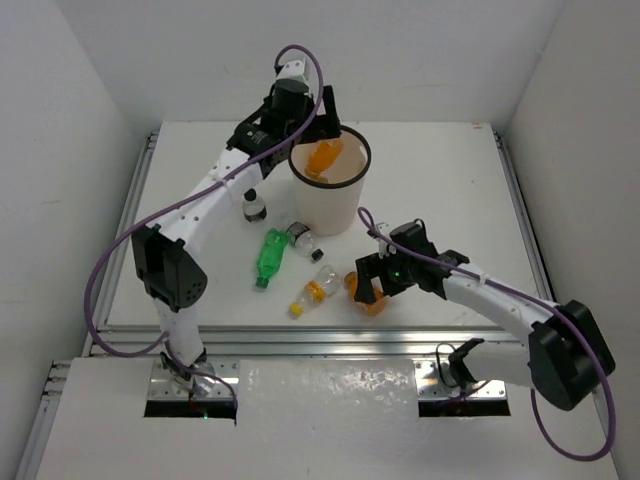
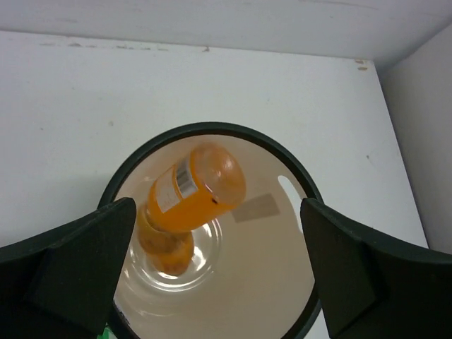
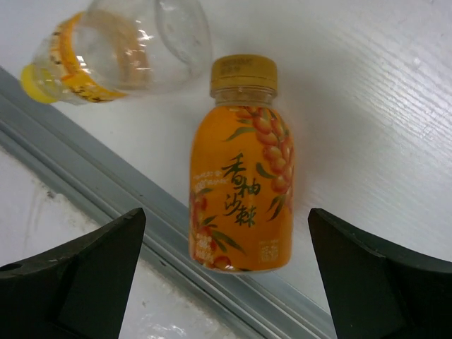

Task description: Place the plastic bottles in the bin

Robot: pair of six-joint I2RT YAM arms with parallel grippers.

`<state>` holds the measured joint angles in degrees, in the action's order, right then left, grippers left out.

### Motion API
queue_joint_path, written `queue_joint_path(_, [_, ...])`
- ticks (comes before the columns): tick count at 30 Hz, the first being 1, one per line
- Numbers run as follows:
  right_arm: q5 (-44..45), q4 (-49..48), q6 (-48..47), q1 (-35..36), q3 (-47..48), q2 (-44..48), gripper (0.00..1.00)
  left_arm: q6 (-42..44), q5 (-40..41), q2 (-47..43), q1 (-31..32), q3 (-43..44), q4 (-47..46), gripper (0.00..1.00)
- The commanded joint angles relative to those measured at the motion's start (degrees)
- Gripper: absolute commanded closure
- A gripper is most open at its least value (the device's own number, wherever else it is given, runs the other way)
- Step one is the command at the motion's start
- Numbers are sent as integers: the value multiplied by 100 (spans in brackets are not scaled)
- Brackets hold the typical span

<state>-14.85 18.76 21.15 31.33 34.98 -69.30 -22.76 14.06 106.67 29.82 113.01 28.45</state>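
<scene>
Two robot arms work over a tall white cylindrical bin (image 1: 330,205) and small plastic bottles on a white table (image 1: 440,170).
The left gripper (image 1: 318,118) hangs above the black-rimmed bin, fingers spread and empty; two squat orange bottles (image 2: 198,187) lie inside. The right gripper (image 3: 220,244) is spread either side of a glossy third orange bottle (image 3: 240,191), which lies by the metal rail (image 3: 85,176) near a clear yellow-capped bottle (image 3: 120,49).

The bin (image 1: 330,195) sits upper middle on the counter (image 1: 450,180), with two bottles (image 2: 198,187) inside. One bottle (image 1: 255,207) stands left of it. Four more bottles (image 1: 270,255) lie below it.
</scene>
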Motion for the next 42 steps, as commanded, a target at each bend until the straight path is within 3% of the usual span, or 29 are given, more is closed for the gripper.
queue_joint_path(1, [369, -39, 56, 145, 106, -302, 4, -8, -255, -479, -3, 380, -58, 0])
queue_joint_path(3, [273, -223, 39, 180, 18, -505, 11, -140, -447, -839, 6, -216, -277, 0])
queue_joint_path(4, [281, -346, 30, 206, -35, -671, 19, -201, -535, -1346, 15, -497, -400, 0])
queue_joint_path(5, [420, -425, 47, 215, -88, -699, 39, -246, -632, -1638, 67, -1213, -697, 0])
queue_joint_path(7, [579, -671, 109, 215, -298, -473, 54, -307, -747, -2627, 242, -1998, -971, 0])
queue_joint_path(8, [702, -707, 161, 215, -360, -340, 62, -360, -791, -2939, 287, -2829, -1268, 0])
queue_joint_path(12, [1089, -497, 363, 215, -571, 774, 73, -597, -1351, -4476, 559, -4662, -1815, 0])
queue_joint_path(15, [1327, -400, 557, 215, -800, 2215, 78, -747, -2485, -4848, 796, -5779, -2465, 0])
queue_joint_path(17, [960, -741, 505, 215, -1027, 3284, 78, -878, -3317, -4937, 1155, -6279, -3243, 0])
queue_joint_path(20, [-585, -1760, 434, 207, -1362, 4027, 77, -984, -3927, -4709, 1675, -6388, -3914, 0])
queue_joint_path(22, [-1253, -2121, 469, 207, -1362, 4371, 77, -949, -3824, -4516, 1964, -6301, -3935, 0])
queue_joint_path(27, [-1679, -2746, 706, 215, -1503, 4829, 77, -818, -3376, -4260, 2142, -6072, -3645, 0])
queue_joint_path(30, [-1793, -2790, 724, 215, -1345, 4777, 77, -861, -3559, -4085, 2168, -6072, -3706, 3])
queue_joint_path(32, [-1810, -2852, 751, 215, -1293, 4698, 76, -905, -3735, -3980, 2186, -6019, -3750, 28])
queue_joint_path(33, [-1846, -2861, 751, 215, -1231, 4663, 74, -905, -3736, -3953, 2186, -5967, -3715, 45])
queue_joint_path(34, [-1881, -2887, 751, 215, -1222, 4619, 71, -897, -3666, -3935, 2186, -5862, -3576, 76])
queue_joint_path(35, [-1942, -2948, 785, 215, -1239, 4627, 65, -870, -3535, -3926, 2186, -5800, -3496, 85])
queue_joint_path(37, [-1899, -3002, 829, 215, -1257, 4644, 45, -783, -3411, -3865, 2194, -5564, -3268, 100])
queue_joint_path(38, [-1820, -2897, 821, 215, -1240, 4705, 26, -773, -3080, -3856, 2194, -5466, -3145, 100])
queue_joint_path(39, [-1419, -2583, 795, 215, -1205, 4741, 1, -765, -2781, -3838, 2186, -5335, -3004, 100])
queue_joint_path(40, [-1059, -2319, 716, 207, -1152, 4793, 1, -756, -2325, -3821, 2186, -4968, -2455, 100])
queue_joint_path(41, [-568, -1585, 724, 215, -1099, 4855, 1, -765, -1172, -3768, 2186, -4747, -2153, 100])
queue_joint_path(42, [629, -1230, 933, 215, -1003, 4864, 1, -747, -604, -3733, 2168, -4266, -1907, 100])
